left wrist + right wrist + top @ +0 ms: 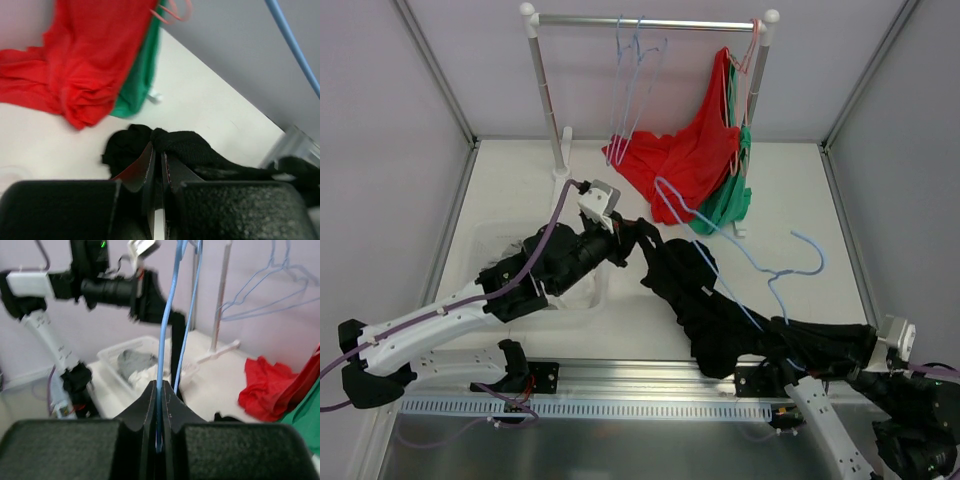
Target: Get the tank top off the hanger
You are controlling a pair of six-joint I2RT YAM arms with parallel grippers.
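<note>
Left hand (157, 146): one; fingers together, clamped on a fold of the black tank top (715, 300).
Right hand (159, 390): one; fingers pressed together on the wire of the blue hanger (169, 315).
Black tank top: one; stretched over the bench (520, 190) between both hands, from the centre towards 5 o'clock, with the blue hanger's wire running through it.
Blue hanger: one; its hook points to 3 o'clock.
Clear bin (582, 300): one; at 8 o'clock, under the left arm, cloth inside.
Red garment (690, 155): one; at 1 o'clock, hanging and partly piled on the bench.
Green garment (725, 205): one; touching the red one.
Rack (650, 20): one; at 12 o'clock.
Empty hangers (638, 45): at least two on its rail.
</note>
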